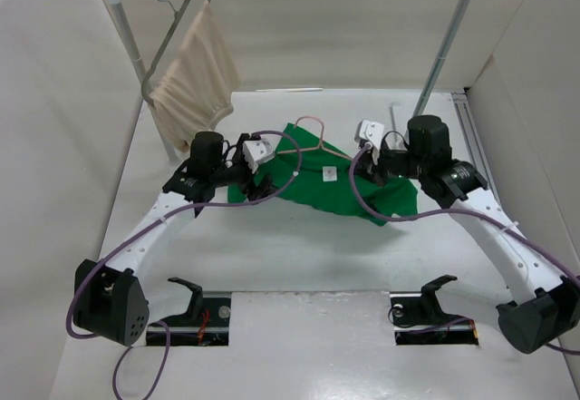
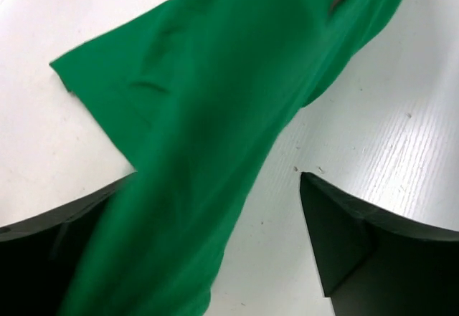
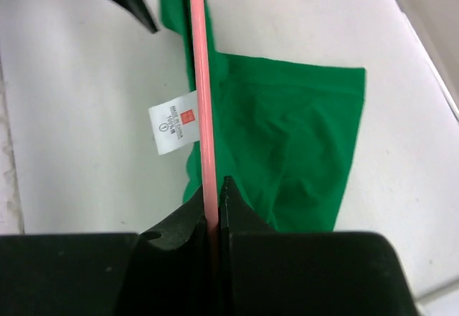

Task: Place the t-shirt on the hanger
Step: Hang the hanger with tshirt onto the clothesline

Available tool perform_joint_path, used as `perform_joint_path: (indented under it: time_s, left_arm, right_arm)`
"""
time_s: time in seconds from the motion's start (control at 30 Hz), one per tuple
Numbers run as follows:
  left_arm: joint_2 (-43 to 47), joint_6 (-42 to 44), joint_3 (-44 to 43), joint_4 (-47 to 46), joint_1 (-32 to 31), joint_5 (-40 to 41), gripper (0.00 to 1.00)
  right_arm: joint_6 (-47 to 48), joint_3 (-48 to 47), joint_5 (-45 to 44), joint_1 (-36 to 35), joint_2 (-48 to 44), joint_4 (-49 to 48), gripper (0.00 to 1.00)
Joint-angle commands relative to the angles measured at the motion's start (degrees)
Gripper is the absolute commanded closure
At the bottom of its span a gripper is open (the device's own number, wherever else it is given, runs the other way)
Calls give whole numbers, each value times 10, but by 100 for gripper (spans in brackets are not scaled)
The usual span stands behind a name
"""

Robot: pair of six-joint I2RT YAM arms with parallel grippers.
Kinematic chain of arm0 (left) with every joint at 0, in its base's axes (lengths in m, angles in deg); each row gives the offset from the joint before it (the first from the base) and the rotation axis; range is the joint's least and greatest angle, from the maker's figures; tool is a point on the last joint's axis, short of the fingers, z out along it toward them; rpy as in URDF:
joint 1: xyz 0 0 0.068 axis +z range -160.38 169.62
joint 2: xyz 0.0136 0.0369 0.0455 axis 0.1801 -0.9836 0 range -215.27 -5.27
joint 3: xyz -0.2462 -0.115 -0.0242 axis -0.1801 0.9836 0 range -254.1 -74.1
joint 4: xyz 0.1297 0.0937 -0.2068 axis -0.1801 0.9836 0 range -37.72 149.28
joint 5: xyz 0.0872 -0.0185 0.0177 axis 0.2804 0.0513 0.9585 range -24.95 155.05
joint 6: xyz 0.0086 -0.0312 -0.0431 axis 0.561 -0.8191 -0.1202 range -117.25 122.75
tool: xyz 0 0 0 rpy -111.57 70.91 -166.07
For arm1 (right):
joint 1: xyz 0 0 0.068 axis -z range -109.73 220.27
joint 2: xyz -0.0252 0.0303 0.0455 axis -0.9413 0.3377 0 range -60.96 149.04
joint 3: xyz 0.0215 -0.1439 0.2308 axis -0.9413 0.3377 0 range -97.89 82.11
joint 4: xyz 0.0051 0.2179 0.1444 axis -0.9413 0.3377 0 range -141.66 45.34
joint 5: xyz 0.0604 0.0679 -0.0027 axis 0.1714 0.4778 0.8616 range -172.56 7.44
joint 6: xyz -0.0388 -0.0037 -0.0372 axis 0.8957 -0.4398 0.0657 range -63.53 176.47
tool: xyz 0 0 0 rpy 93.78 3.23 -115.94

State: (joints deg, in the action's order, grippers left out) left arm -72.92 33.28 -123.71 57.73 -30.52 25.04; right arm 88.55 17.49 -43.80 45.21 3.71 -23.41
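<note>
Green t-shirt [image 1: 337,191] lies crumpled (white tag [image 3: 176,126] showing) midway between the left and right edges of the tabletop [image 1: 299,255], nearer the far edge. Your right gripper [image 3: 214,205] has its jaws pinched tight on the pink hanger [image 3: 202,101] wire above the cloth; the hook [image 1: 310,118] points toward the far edge. Your left gripper [image 2: 215,180] stands with jaws wide, shirt fabric running between them.

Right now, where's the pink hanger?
Top view, middle of the table: the hanger sits over the green t-shirt, hook pointing away from the robot, its wire pinched in the right gripper.
</note>
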Motion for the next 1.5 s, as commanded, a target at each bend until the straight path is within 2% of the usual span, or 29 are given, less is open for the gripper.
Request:
perform_joint_path:
  time_s: [0.0, 0.07, 0.17, 0.23, 0.33, 0.43, 0.53, 0.73, 0.8, 0.93, 1.17, 1.2, 1.47]
  left_arm:
    - [2, -34, 7, -3, 1, 22, 12]
    - [8, -68, 7, -15, 1, 13, 0]
    - [37, -75, 7, -36, 1, -62, 0]
    - [65, -107, 14, -92, 1, -89, 0]
    - [86, -181, 21, -167, 1, -95, 0]
    - [86, -216, 14, -174, 1, -75, 0]
    - [91, -223, 23, -174, 1, -75, 0]
    - [113, -241, 59, -201, 1, -56, 0]
    - [119, -241, 64, -207, 1, -56, 0]
    - [125, -241, 71, -219, 1, -34, 0]
    - [135, -241, 81, -225, 1, -29, 0]
    - [135, -241, 81, -220, 1, -24, 0]
    - [135, -241, 86, -220, 1, -24, 0]
  right_arm:
    - [-29, 0, 0, 46, -25, -77, 100]
    - [-35, 5, -30, 69, -25, -72, 100]
    - [-60, 24, -93, 110, -31, -72, 100]
    - [-83, 31, -113, 130, -37, -77, 100]
    - [-96, 16, -128, 137, -37, -85, 100]
    - [-111, -15, -164, 144, -37, -57, 100]
    - [-137, -86, -200, 158, -37, -28, 100]
    - [-142, -312, -298, 188, 4, 18, 100]
    - [-142, -380, -307, 207, 33, 18, 100]
    - [-155, -457, -319, 234, 97, 13, 100]
    - [-195, -460, -282, 267, 185, -27, 100]
    - [-206, -428, -282, 273, 190, -82, 100]
    - [-212, -456, -287, 273, 223, -83, 100]
